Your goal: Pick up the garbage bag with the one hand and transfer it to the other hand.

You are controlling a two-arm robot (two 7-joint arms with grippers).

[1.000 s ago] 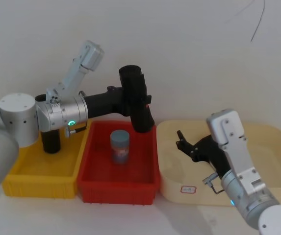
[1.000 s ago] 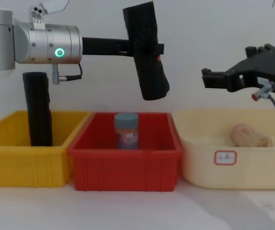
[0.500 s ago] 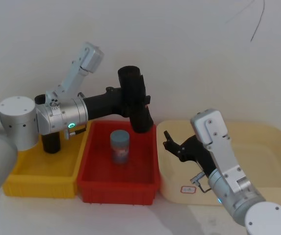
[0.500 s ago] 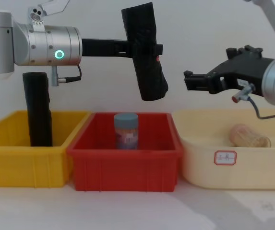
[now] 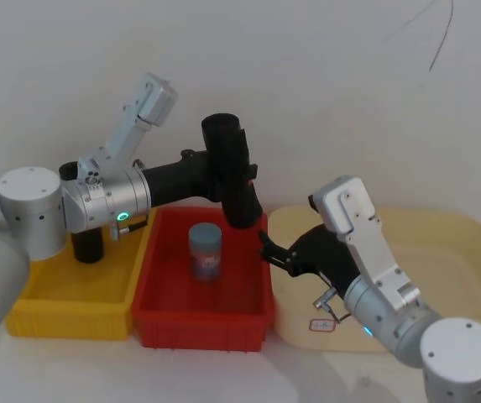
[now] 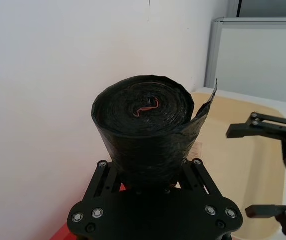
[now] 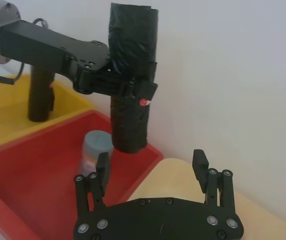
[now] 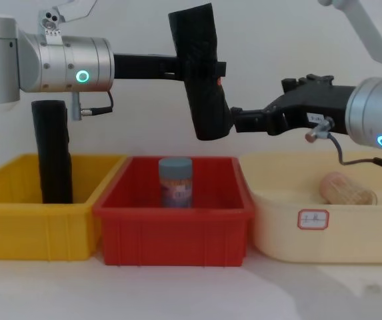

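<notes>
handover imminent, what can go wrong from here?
1. The right gripper, jaws open, lines up with the bottom end of the tilted garbage bag, below the left gripper. A shallow grasp may slip, dropping it onto the blue jar in the red bin.
2. A loose flap hangs off the roll; the jaws might pinch only that.

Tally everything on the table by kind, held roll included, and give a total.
Bins: 3 (yellow bin, red bin, cream tray)
Black rolls: 2 (garbage bag in left gripper, slimmer roll in yellow bin)
Jars: 1 (jar in red bin)
Tan cylinders: 1 (tan cylinder in cream tray)
Total: 7
</notes>
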